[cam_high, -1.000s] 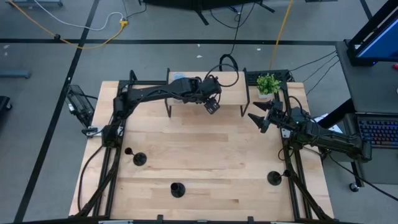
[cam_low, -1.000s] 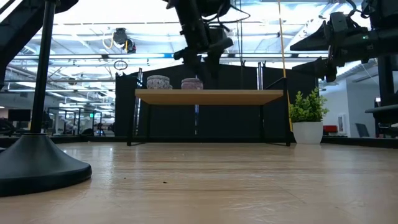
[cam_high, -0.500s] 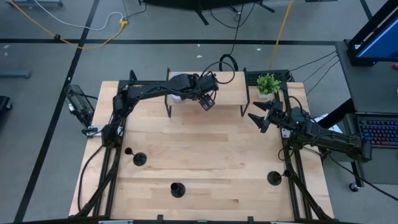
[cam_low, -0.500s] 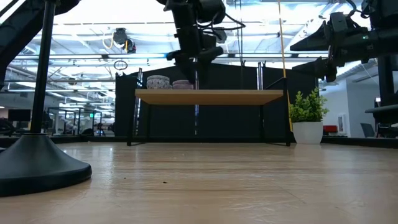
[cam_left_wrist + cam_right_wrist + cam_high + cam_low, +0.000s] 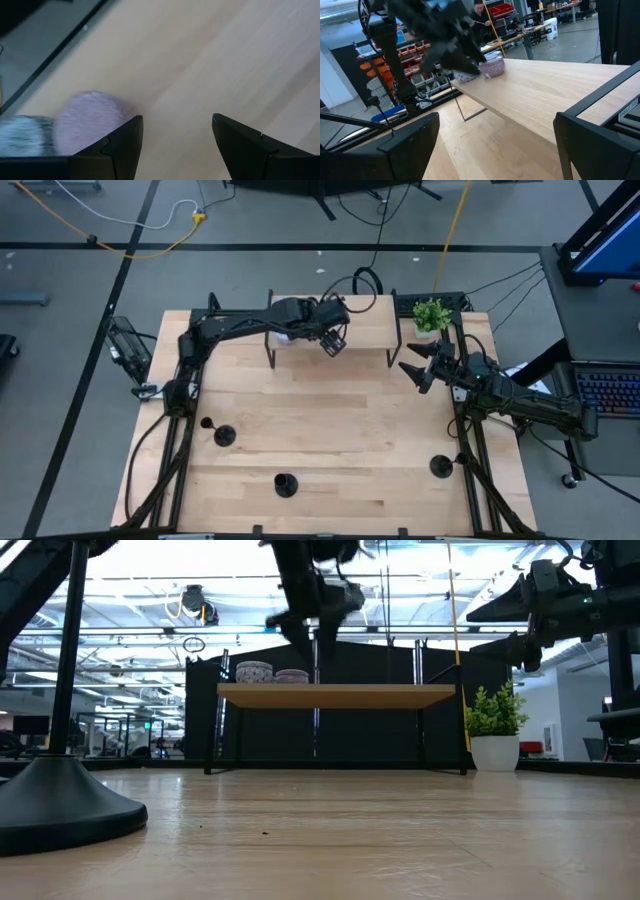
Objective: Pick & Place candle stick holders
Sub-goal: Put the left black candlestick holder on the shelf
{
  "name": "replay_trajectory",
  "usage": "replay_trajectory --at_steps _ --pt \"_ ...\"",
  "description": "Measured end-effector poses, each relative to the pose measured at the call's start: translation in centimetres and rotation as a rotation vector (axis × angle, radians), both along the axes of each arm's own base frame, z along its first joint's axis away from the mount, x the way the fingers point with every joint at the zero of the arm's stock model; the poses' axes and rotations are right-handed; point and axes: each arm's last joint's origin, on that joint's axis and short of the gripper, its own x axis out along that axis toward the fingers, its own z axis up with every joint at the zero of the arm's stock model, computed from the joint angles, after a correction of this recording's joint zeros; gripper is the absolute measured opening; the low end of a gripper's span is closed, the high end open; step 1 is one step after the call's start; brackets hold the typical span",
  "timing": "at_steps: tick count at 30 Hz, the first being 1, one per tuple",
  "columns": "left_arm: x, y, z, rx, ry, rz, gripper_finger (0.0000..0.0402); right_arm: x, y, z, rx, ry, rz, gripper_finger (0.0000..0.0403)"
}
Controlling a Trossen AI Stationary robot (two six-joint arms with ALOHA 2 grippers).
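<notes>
Three black candle stick holders stand on their disc bases on the table: one at the left [image 5: 223, 436], one near the front edge [image 5: 286, 485], one at the right [image 5: 439, 466]. The left one looms at the near left of the low view [image 5: 62, 798]. My left gripper [image 5: 333, 342] hovers open above the wooden shelf [image 5: 365, 330] at the table's far side, with nothing between its fingers [image 5: 177, 122]. A lilac tin [image 5: 90, 120] sits on the shelf just beside it. My right gripper [image 5: 415, 370] waits open in the air near the right edge.
On the shelf [image 5: 335, 695] stand a patterned tin [image 5: 253, 671] and the lilac tin [image 5: 292, 675]. A potted plant [image 5: 431, 314] stands at the far right corner. Black frame rails run along the table's left and right sides.
My left gripper has drifted slightly toward the table's left edge above the shelf and risen a little, its fingers as wide apart as before. In the low view the lilac tin now sits closer to the patterned tin than a second ago.
</notes>
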Motion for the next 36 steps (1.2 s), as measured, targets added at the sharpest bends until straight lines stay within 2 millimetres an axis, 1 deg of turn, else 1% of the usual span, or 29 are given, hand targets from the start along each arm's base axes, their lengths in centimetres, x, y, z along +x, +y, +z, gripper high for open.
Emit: replay_trajectory --at_steps 3,6,11,14,18,22,27,29,36 --pt "-0.9 -0.8 2.6 0.033 -0.089 -0.006 0.0243 0.0 0.0 0.0 0.0 0.0 0.0 0.0389" --pt "-2.4 -1.9 5.5 0.067 -0.168 -0.006 0.0243 0.0 0.0 0.0 0.0 0.0 0.0 0.0389" --pt "-6.2 -4.7 10.2 0.054 -0.268 -0.065 0.0243 0.0 0.0 0.0 0.0 -0.001 0.0 0.0389" --pt "-8.5 -6.8 11.9 -0.011 -0.279 -0.141 0.0243 0.0 0.0 0.0 0.002 -0.001 0.0 0.0389" --pt "-11.0 -9.7 12.9 -0.11 -0.239 -0.219 0.0243 0.0 0.0 0.0 0.002 -0.002 0.0 0.0389" --pt "-12.8 -12.6 12.9 -0.171 -0.152 -0.248 0.0243 0.0 0.0 0.0 0.002 -0.001 0.0 0.0389" --pt "-14.0 -16.0 12.3 -0.273 -0.051 -0.292 0.0243 0.0 0.0 0.0 0.003 -0.001 0.0 0.0389" --pt "-14.3 -17.2 12.2 -0.3 -0.039 -0.298 0.0243 0.0 0.0 0.0 0.003 -0.002 0.0 0.0389" --pt "-14.9 -20.0 12.1 -0.4 -0.083 -0.207 0.0243 0.0 0.0 0.0 0.003 -0.002 0.0 0.0389"
